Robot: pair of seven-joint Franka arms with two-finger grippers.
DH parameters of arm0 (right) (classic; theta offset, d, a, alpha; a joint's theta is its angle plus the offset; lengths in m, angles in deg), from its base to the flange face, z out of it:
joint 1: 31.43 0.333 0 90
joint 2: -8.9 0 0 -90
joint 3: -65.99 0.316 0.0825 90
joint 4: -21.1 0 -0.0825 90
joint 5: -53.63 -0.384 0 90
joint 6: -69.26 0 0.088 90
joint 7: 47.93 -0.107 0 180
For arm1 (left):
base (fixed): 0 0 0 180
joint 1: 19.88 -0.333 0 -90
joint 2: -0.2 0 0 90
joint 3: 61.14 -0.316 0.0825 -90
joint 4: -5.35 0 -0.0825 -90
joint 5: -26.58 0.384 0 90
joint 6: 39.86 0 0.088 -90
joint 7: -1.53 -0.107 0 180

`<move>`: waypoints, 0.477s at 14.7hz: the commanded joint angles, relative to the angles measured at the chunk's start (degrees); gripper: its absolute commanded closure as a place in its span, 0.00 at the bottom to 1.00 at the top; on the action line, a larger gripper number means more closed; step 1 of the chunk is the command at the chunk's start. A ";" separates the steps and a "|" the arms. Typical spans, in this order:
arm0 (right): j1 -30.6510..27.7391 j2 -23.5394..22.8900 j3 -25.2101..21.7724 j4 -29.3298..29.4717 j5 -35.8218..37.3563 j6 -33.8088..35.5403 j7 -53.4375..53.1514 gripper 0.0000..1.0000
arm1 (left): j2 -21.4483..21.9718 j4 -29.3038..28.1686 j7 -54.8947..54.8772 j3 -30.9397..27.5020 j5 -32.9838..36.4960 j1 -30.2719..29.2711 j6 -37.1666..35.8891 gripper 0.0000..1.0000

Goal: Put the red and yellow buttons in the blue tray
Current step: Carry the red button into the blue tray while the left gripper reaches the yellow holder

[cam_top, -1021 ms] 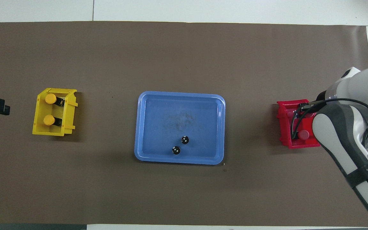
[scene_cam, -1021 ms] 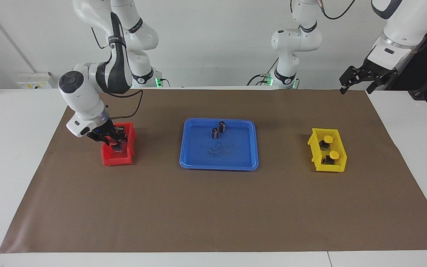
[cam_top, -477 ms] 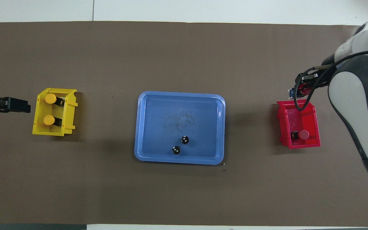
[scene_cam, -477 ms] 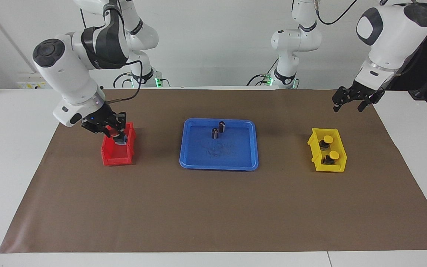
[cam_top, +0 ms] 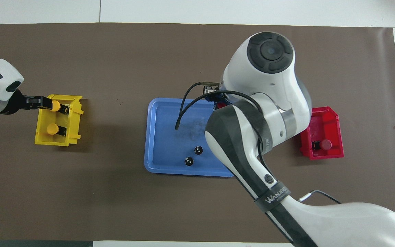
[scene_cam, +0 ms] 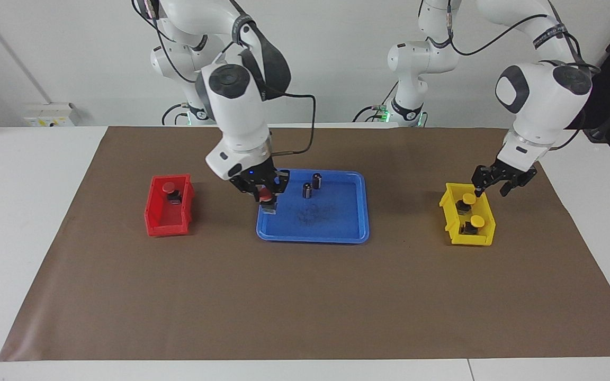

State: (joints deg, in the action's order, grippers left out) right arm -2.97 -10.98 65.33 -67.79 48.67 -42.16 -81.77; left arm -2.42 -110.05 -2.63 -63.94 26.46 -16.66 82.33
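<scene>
Red button (scene_cam: pixel 266 197) held over the blue tray (scene_cam: pixel 337 228) by the right gripper (scene_cam: pixel 265 194).

The right gripper's fingers are clamped on that button above the tray's edge toward the right arm's end. A second red button (scene_cam: pixel 169 188) sits in the red bin (scene_cam: pixel 167 225). Two yellow buttons (scene_cam: pixel 468 198) (scene_cam: pixel 477 220) rest in the yellow bin (scene_cam: pixel 464 237); the left gripper (scene_cam: pixel 490 186) hangs over that bin's left edge, fingers apart. Two dark cylinders (scene_cam: pixel 307 190) stand in the tray.
</scene>
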 commanded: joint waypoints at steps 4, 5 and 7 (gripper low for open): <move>4.41 -3.84 -0.31 -3.48 0.22 -7.22 -5.87 0.66 | -4.40 -0.62 -0.67 0.25 0.47 -0.40 5.94 0.30; 4.94 -4.11 -0.31 -4.00 0.31 -7.58 -6.23 0.65 | -4.75 -1.14 -0.67 0.25 0.47 -0.40 6.91 0.30; 5.12 -3.76 -0.31 -5.67 0.31 -7.84 -6.24 0.65 | -4.93 -2.19 -0.76 0.25 0.47 -0.49 8.32 0.30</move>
State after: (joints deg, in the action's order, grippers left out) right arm 2.10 -15.76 65.29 -71.32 48.67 -48.92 -87.24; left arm -7.48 -110.42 -2.65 -63.92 26.46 -16.66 87.98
